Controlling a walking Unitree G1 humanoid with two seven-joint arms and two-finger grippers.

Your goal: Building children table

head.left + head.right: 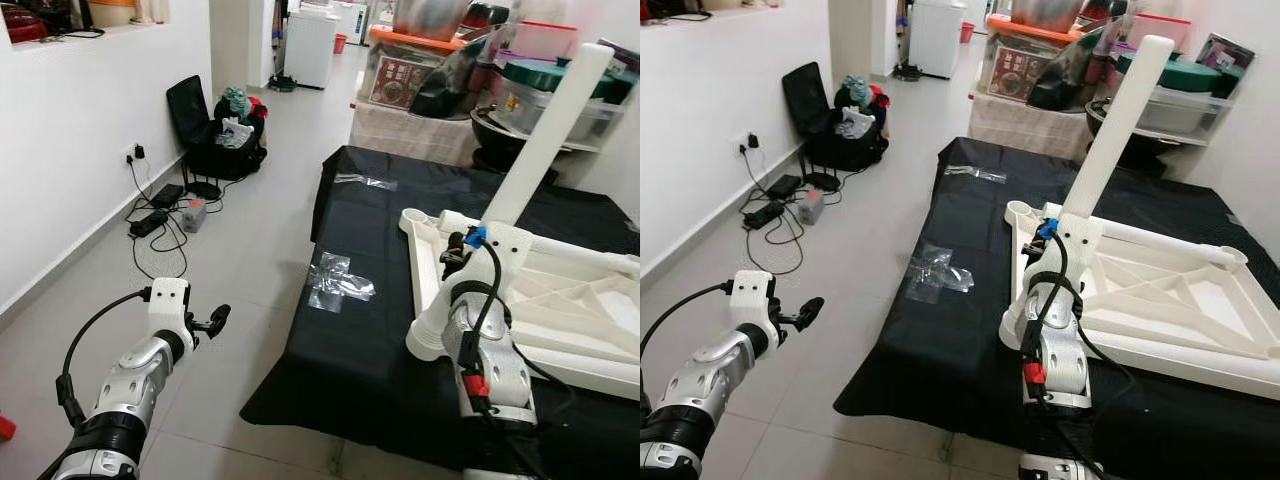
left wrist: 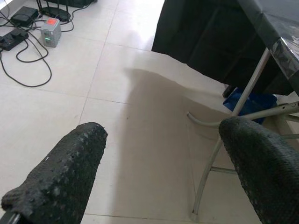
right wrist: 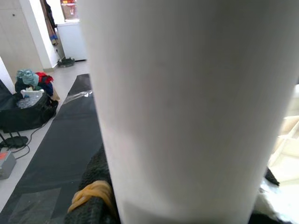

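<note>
1. We see a black cloth [image 1: 360, 330] covering the worktable, grey tile floor [image 1: 240, 270], white wall, and cables at 10 o'clock.
2. One white table frame [image 1: 1180, 300] lies flat upside down on the cloth; one table leg [image 1: 545, 140] rises tilted toward 1 o'clock.
3. Right gripper [image 1: 455, 250] is clamped on the table leg base; left gripper [image 2: 159, 172] hangs wide apart, empty, over the floor.

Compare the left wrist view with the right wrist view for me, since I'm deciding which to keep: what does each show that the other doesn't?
Left wrist view: the left hand open over pale floor tiles and the folding table's metal legs.

Right wrist view: the white table leg close up, gripped by the right hand, plus a black bag of clothes.

Both: the black tablecloth, the floor, cables and a small grey box.
</note>
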